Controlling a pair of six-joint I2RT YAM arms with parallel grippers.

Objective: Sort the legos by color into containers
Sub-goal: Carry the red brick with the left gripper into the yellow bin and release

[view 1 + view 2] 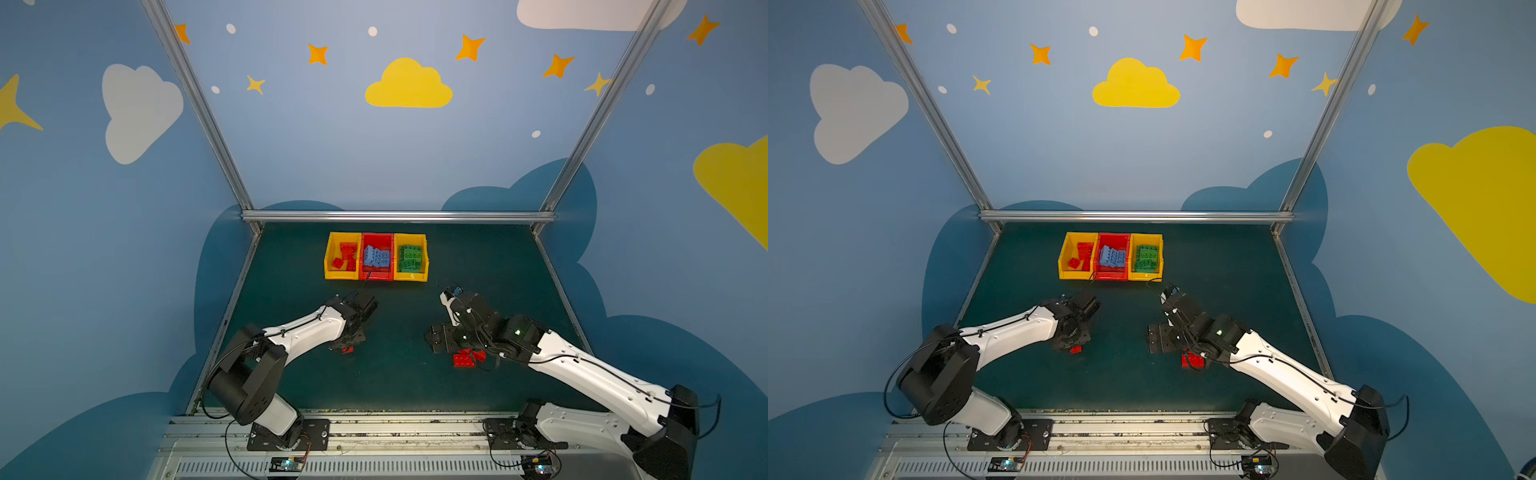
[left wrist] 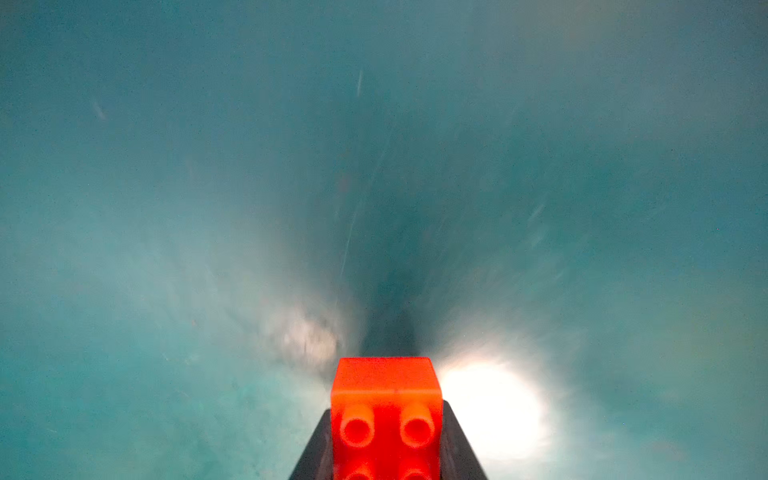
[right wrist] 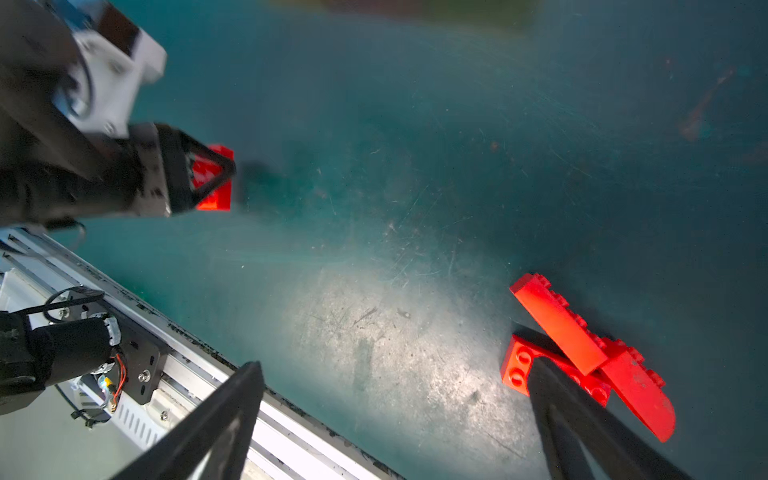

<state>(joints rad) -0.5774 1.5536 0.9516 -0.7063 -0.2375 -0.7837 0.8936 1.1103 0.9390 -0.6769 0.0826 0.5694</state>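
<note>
Left gripper [image 3: 214, 178] sits low over the mat [image 3: 415, 166], jaws closed tight on the sides of a small red brick [image 2: 385, 411]. The studs face the wrist, a side grip that should let the brick drop cleanly. Its likely target, the yellow bin [image 1: 328, 259] holding red pieces, lies well ahead of the gripper. Right gripper [image 3: 395, 370] is spread wide and holds nothing. Three red bricks [image 3: 582, 345] are heaped just beside one finger, contact unclear. Probably the next pick.
</note>
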